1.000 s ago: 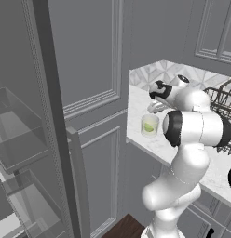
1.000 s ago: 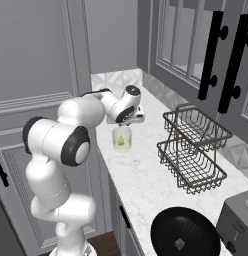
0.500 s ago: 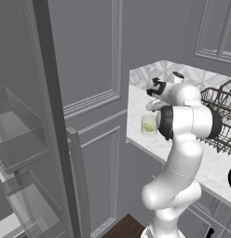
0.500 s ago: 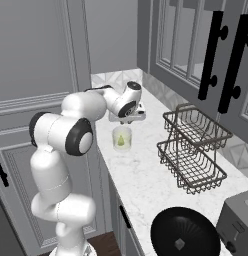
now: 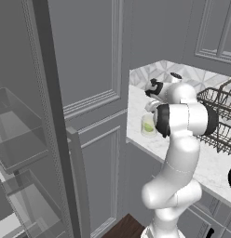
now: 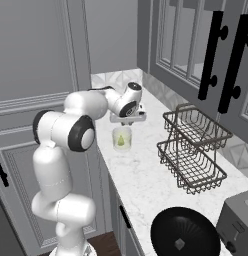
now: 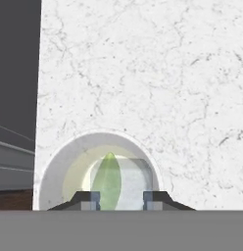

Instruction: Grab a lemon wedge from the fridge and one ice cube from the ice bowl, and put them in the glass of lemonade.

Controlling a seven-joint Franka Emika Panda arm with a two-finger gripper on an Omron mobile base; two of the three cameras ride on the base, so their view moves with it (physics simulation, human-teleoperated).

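1. A grey panelled kitchen with a white marble counter (image 6: 146, 185); a wire rack (image 6: 193, 150) stands on it, well apart from the glass
2. The gripper (image 7: 121, 200) hangs right over the glass of lemonade (image 6: 121, 138), jaws open above what looks like the lemon wedge (image 7: 109, 181)
3. My advice: stay centred inside the rim
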